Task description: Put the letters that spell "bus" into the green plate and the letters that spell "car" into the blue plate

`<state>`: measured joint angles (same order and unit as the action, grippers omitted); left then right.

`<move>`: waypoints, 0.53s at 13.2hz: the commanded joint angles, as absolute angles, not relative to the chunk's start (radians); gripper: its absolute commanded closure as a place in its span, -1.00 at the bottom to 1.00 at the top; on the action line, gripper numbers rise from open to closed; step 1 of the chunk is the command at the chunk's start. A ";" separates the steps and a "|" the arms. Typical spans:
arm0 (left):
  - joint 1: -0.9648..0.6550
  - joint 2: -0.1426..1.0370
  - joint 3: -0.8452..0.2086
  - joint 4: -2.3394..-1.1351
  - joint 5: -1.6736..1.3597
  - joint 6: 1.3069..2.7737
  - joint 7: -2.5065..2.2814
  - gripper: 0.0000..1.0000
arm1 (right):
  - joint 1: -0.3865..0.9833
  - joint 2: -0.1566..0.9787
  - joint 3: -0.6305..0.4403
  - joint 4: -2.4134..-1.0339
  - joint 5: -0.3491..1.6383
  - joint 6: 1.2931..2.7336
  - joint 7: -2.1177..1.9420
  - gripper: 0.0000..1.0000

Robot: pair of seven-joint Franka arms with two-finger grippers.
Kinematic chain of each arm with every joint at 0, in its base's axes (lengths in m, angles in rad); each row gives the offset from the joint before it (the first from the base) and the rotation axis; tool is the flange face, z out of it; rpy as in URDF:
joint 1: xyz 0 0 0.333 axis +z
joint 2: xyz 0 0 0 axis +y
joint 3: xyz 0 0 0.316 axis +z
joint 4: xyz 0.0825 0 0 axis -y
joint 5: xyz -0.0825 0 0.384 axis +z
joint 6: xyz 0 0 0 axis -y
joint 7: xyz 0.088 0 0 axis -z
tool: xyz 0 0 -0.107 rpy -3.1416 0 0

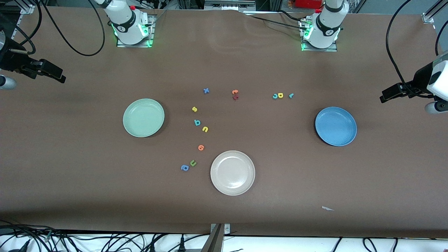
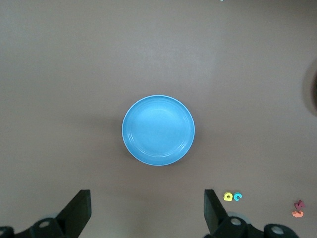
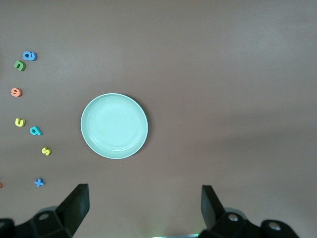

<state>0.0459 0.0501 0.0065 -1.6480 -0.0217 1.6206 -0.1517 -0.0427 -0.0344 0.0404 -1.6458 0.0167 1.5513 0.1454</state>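
Both my tools, left (image 2: 143, 213) and right (image 3: 143, 210), hang wide open, empty; the olive u (image 1: 193, 162) could pass for the yellow u (image 1: 205, 129).

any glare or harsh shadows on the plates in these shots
Front view: even light, a soft shadow along the green plate's and blue plate's lower rims, no strong glare. Left wrist view: a faint sheen at the blue plate's centre. Right wrist view: the green plate is evenly lit and sharp.

Brown table (image 1: 87, 168) carries three plates — green plate (image 1: 143, 117), blue plate (image 1: 335, 126), beige plate (image 1: 232, 172) — and scattered foam letters (image 1: 197, 122).
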 commanded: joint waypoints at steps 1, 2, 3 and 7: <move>0.048 0.049 0.011 -1.647 -0.041 1.609 -0.150 -1.00 | -0.043 -0.038 0.041 -1.628 0.023 1.529 0.143 -1.00; 0.046 0.052 0.011 -1.647 -0.041 1.609 -0.152 -1.00 | -0.043 -0.038 0.040 -1.628 0.023 1.529 0.143 -1.00; 0.046 0.054 0.009 -1.647 -0.043 1.609 -0.153 -1.00 | -0.043 -0.038 0.041 -1.628 0.023 1.529 0.143 -1.00; 0.040 0.054 0.008 -1.652 -0.044 1.608 -0.155 -1.00 | -0.043 -0.038 0.040 -1.628 0.023 1.525 0.143 -1.00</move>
<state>0.0442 0.0555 0.0054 -1.6506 -0.0218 1.6180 -0.1518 -0.0427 -0.0344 0.0404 -1.6458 0.0167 1.5480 0.1454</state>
